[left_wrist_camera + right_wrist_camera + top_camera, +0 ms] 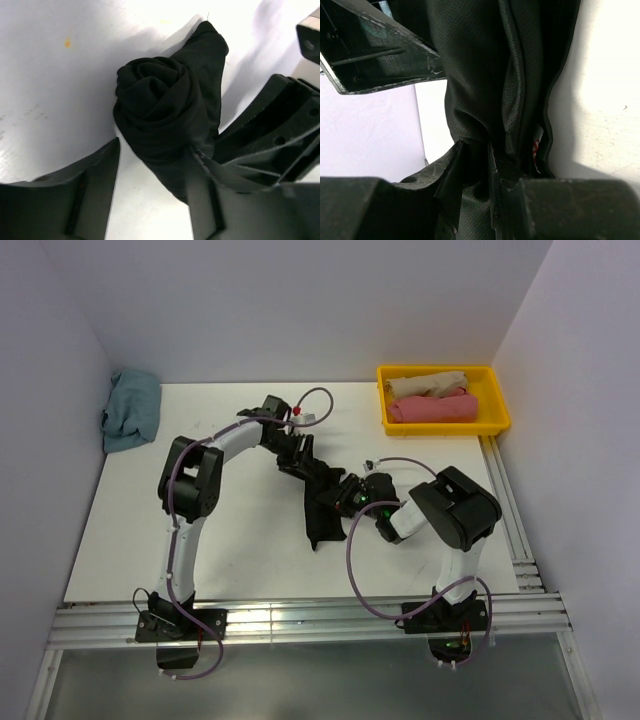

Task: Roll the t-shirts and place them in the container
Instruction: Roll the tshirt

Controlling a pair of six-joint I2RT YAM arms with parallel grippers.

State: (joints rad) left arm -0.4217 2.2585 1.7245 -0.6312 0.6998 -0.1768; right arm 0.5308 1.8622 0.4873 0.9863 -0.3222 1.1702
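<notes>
The black t-shirt (160, 100) lies part-rolled at the middle of the tabletop (260, 550), its coiled end between the parted fingers of the left pincer (155, 147), while the right pincer (476, 150) is clamped on its cloth.

White table (240, 575) between plain pale lilac walls (300, 300)

- Top ext: high, behind near edge of table (130, 540), looks down, whole top.
- L wrist: close, down onto black t-shirt (165, 115).
- R wrist: closer; same shirt, all views.
</notes>
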